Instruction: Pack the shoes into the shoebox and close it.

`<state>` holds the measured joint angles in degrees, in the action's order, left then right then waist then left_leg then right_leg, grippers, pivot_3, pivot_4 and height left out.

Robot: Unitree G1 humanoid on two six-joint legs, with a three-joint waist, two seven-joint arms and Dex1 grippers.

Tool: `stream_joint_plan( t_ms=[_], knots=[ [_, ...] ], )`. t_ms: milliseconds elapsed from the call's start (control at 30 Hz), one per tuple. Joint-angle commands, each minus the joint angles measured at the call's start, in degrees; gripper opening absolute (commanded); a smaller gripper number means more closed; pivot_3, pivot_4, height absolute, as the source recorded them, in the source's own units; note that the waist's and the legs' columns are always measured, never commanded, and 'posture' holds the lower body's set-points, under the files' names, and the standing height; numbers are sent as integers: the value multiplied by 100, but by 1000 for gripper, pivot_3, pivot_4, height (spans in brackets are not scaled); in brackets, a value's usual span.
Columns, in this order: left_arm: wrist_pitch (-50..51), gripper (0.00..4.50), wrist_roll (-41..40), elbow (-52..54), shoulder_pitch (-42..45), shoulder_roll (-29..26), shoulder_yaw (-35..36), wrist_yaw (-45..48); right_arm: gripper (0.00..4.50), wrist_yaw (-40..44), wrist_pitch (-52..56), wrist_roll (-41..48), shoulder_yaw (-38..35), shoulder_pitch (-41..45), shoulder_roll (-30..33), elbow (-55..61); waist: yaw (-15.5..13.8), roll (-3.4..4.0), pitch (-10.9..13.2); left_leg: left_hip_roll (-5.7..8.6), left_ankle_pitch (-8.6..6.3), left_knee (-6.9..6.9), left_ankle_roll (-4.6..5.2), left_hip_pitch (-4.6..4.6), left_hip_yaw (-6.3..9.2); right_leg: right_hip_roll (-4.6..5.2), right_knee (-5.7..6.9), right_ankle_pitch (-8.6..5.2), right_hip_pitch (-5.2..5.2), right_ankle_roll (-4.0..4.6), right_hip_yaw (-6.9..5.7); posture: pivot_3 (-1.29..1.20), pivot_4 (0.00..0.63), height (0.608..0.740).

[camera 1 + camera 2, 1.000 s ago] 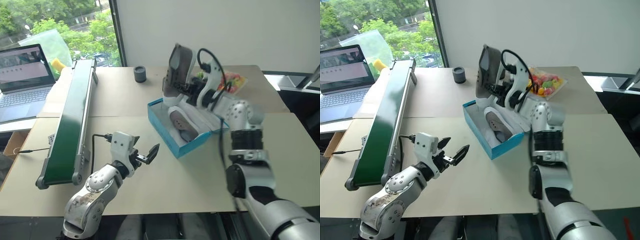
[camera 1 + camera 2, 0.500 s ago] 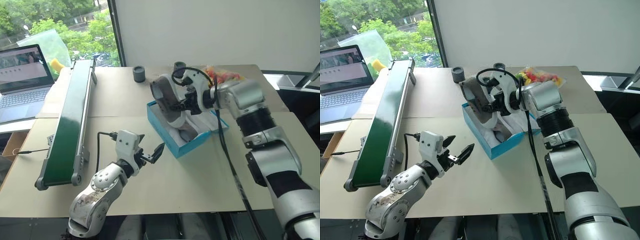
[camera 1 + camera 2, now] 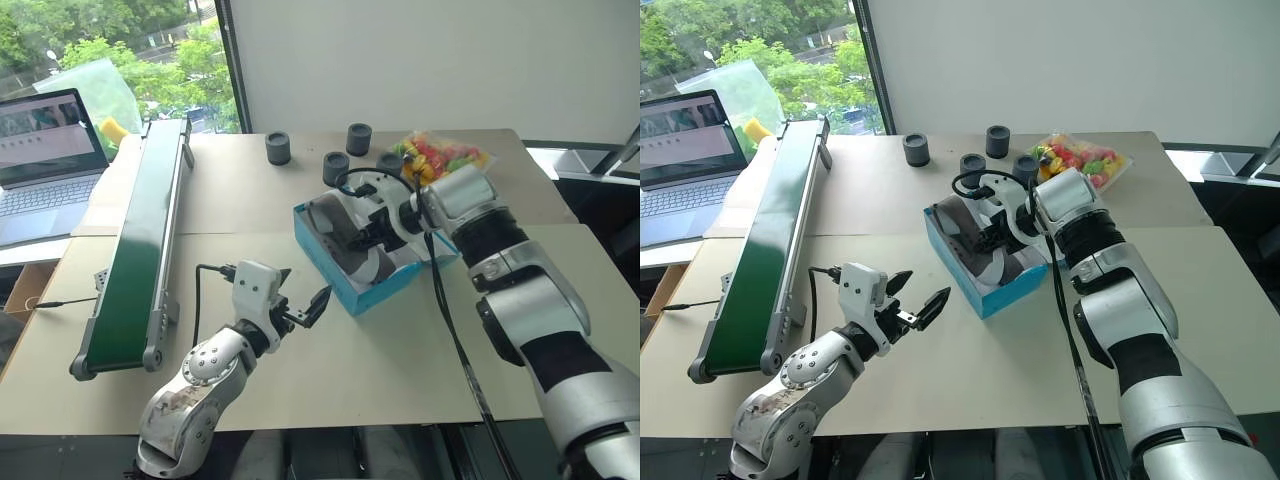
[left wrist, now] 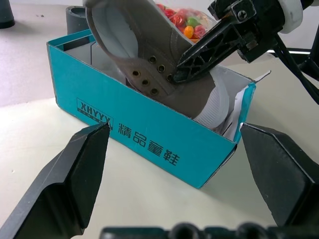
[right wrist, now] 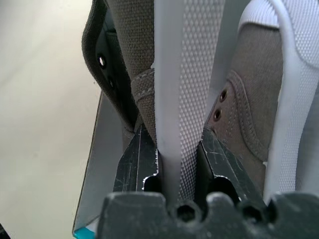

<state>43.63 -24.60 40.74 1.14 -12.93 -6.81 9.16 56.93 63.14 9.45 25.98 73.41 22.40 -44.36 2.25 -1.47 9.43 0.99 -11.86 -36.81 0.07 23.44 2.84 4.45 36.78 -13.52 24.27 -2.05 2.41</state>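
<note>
Shoebox: the bright blue shoebox sits open on the tan table, white inside, its printed long wall turned toward our left gripper.
First shoe: one taupe shoe lies in the box on its side, white sole against a wall, which leaves a lane beside it for the other.
Second shoe: we have the second shoe tipped steeply into that lane; its heel end is above the rim, so we judge it only partly seated.
Right gripper: our right gripper reaches over the box, its black fingers pinched on this shoe's side wall and white sole edge near the eyelets. Gripping the edge leaves the shoe's length free to slide between the first shoe and the box wall.
Left gripper: its jaws are spread wide and hold nothing; it waits just in front of the box's long wall, apart from it, well placed, we think, to steady the box or work the lid.
Lid: we cannot make out the flap; closing is not yet done.
Clutter: dark cylinders and a bag of coloured sweets lie behind the box, the green conveyor well to the left.
</note>
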Motion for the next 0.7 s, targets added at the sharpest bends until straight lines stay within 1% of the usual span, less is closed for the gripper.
stream_joint_plan(
  t_ms=[33, 100, 267, 367, 533, 567, 600, 633, 700],
  knots=[
    [-158, 4459, 62, 252, -12, 88, -55, -69, 437, 376, -121, -320, 367, 95, 4, -81, 3, 0, 0, 0, 0, 0, 0, 0, 0, 0, 0, 0, 0, 0, 0, 0, 150, 740],
    [-165, 4459, 72, 243, -6, 109, -65, -81, 437, 408, -211, -451, 462, 39, -80, -287, 3, 0, 0, 0, 0, 0, 0, -2, -1, 0, 1, 0, -1, 0, 0, 0, 150, 740],
    [-217, 4459, 104, 181, -12, 242, -124, -122, 437, 337, -882, -900, 602, -152, -284, -978, 2, 0, 0, 1, 0, 0, 0, -3, -1, 0, 3, 0, -2, 0, 0, 0, 150, 740],
    [-248, 4459, 144, 145, 0, 292, -154, -124, 437, 443, -1126, -1072, 586, -126, -391, -1256, -15, 0, 0, 2, 0, 0, -1, -4, -3, 1, 2, 0, -4, 0, 0, 0, 150, 740],
    [-276, 4459, 188, 122, 2, 325, -170, -106, 437, 379, -1432, -1286, 435, 13, -604, -1685, 0, 1, -1, 2, 0, -1, -1, -19, -2, 0, 7, 0, -14, 0, 1, 0, 150, 740],
    [-276, 4500, 196, 121, 2, 329, -175, -101, 1381, 355, -1453, -1313, 387, 31, -625, -1743, 1, 1, -1, 2, 0, -1, -1, -22, -2, 0, 9, 0, -16, 0, 1, 0, 150, 740],
    [-279, 4500, 202, 123, -1, 326, -177, -93, 1524, 336, -1473, -1295, 303, 65, -648, -1768, 3, 1, -1, 2, 0, -2, -2, -24, -2, 0, 11, 0, -18, 0, 1, 0, 150, 740],
    [-279, 4500, 203, 128, -5, 322, -177, -87, 2005, 323, -1476, -1266, 217, 108, -666, -1771, 3, 1, -1, 2, 0, -2, -2, -26, -2, -1, 13, 0, -19, 0, 1, 0, 150, 740],
    [-277, 4500, 207, 140, -17, 311, -177, -77, 2562, 330, -1481, -1240, 95, 220, -689, -1757, 4, 1, -1, 2, 1, -4, -3, -25, -3, -1, 18, 0, -16, 0, 2, 0, 150, 740]
  ],
)
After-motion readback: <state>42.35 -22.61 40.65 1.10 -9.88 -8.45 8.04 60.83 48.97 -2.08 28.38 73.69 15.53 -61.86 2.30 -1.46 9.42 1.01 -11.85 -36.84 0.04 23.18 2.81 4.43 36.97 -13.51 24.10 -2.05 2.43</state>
